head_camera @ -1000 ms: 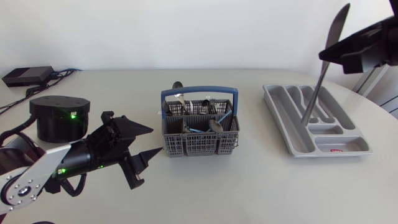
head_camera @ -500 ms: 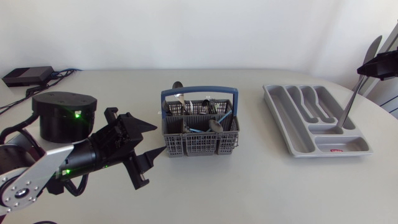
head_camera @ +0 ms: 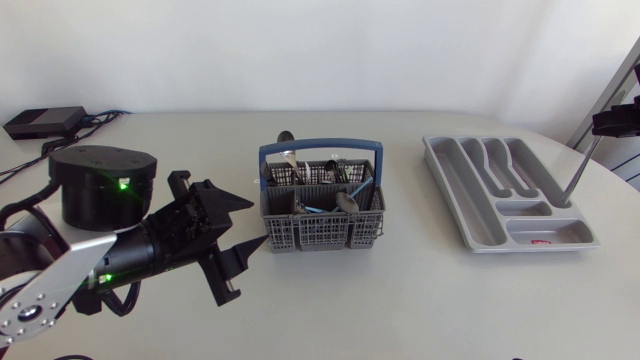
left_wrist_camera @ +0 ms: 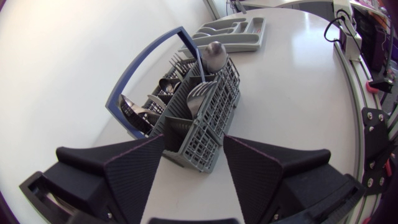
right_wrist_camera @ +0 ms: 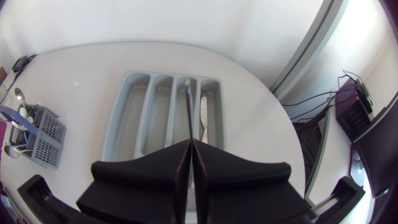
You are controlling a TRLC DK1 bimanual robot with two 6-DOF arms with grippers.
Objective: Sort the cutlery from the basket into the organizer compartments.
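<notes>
The grey cutlery basket [head_camera: 322, 215] with a blue handle stands mid-table and holds several spoons and forks. My left gripper [head_camera: 252, 224] is just left of it, open and empty. In the left wrist view the basket [left_wrist_camera: 198, 118] lies straight ahead of the open left gripper [left_wrist_camera: 194, 146]. The grey organizer [head_camera: 480, 215] lies to the right. My right gripper [head_camera: 618, 122] is shut on a knife [head_camera: 580, 172], whose tip hangs over the organizer's right side. In the right wrist view the right gripper [right_wrist_camera: 191, 144] holds the knife [right_wrist_camera: 187, 112] above the organizer [right_wrist_camera: 127, 118].
A black round device [head_camera: 100, 185] is part of my left arm; a small black box [head_camera: 45, 120] and cables are at the back left. Some cutlery [head_camera: 497, 160] lies in the organizer's long compartments. The table edge curves close behind the organizer.
My right arm has carried the knife from above the organizer's middle out to its right side, now nearly out of the head view. My left gripper has edged closer to the basket.
</notes>
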